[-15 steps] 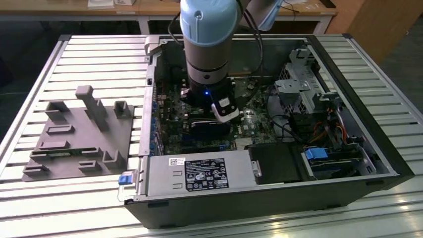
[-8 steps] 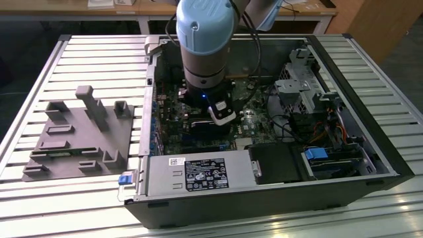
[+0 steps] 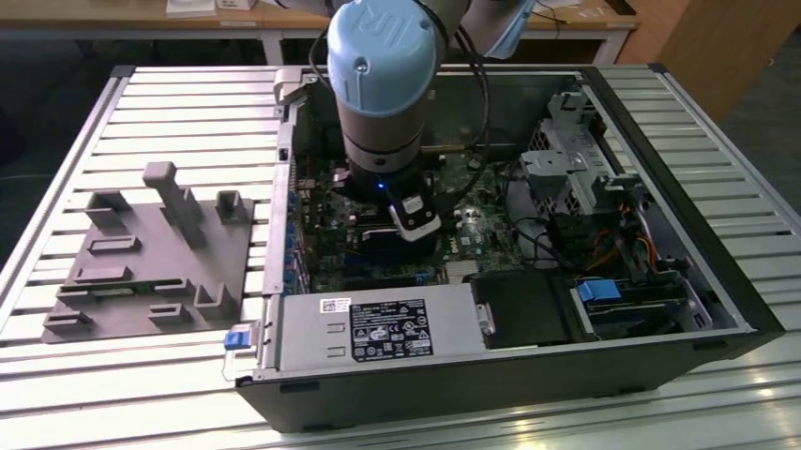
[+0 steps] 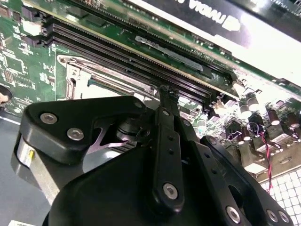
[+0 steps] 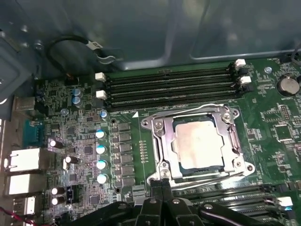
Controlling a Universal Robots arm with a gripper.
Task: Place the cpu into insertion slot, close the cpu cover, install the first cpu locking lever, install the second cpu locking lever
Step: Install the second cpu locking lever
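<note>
- Dull silver-grey square cpu (image 5: 201, 143) sits flat inside the insertion slot (image 5: 157, 155), the silvery-rimmed square socket on the green circuit board (image 5: 268, 122). Placement step looks done.
- Thin silvery metal cpu cover (image 5: 225, 117) lies down around the chip; chip top shows through its square window.
- Thin wire locking levers run along socket edges, one on the memory-slot side (image 5: 188, 109), one on the gripper side (image 5: 211, 182). Whether either is latched: cannot tell.
- Black gripper (image 5: 162, 184) is low over the board in the first wrist view, tips right at the socket's near corner. Jaws appear pressed together, nothing pinched between them.
- Exterior view: arm wrist (image 3: 375, 84) reaches down into the open black computer case (image 3: 701, 309), which rests on a slatted metal surface (image 3: 150, 122).
- Handling, judged: chip is light, stiff, fragile underneath; hold by edges only. Cover is thin sheet, springy, bends if forced. Levers are stiff spring wire, slippery; best pushed near the free hooked end, likely to snap back if released early.
</note>
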